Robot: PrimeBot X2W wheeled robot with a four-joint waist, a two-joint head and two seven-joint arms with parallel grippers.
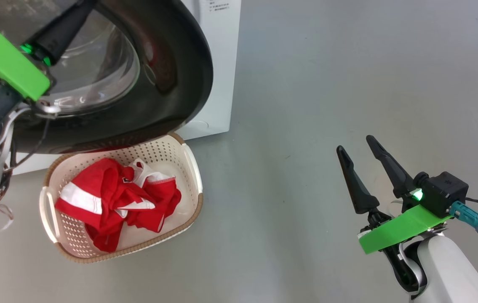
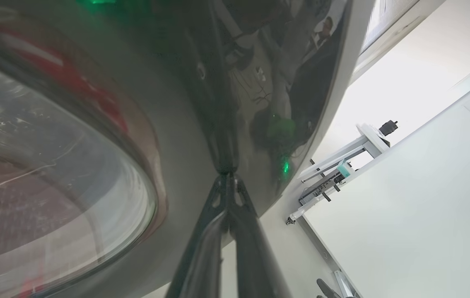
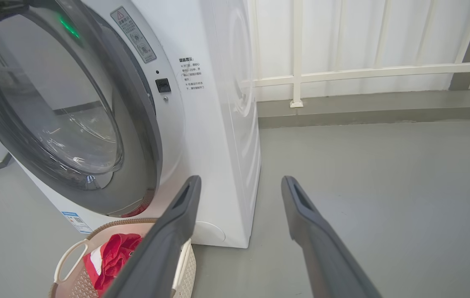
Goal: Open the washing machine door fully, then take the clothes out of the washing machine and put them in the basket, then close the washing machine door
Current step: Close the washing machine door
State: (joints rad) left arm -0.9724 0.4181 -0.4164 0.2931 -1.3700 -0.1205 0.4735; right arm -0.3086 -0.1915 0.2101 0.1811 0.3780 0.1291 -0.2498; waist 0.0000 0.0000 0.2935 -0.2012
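At the tips of the left gripper (image 2: 227, 176), the two dark fingers lie pressed together with nothing between them, and their joined point touches the glossy black outer face of the washing machine door (image 2: 201, 103). The contact sits on the black ring, just beside the clear glass window (image 2: 52, 165) and not on it.

Below this gripper, partly under the door's lower edge, stands the basket (image 1: 190, 162). The clothes (image 1: 116, 198) lie inside it in a red and white heap. Judgement: unloading is done, and closing the door is the step in hand.

Beyond the gripper, behind the door, stands the washing machine (image 1: 217, 63). The right wrist view shows the latch socket on its white front uncovered, so the door appears ajar and not yet latched.

Recommendation: push squarely through the ring toward the machine, near the edge away from the hinge. A glancing push may skid on the gloss. Stay off the bulging glass. Confirm the latch seats before withdrawing.

Well apart from the door, the right gripper (image 1: 354, 144) hangs over bare grey floor (image 1: 348, 63), fingers spread and holding nothing.
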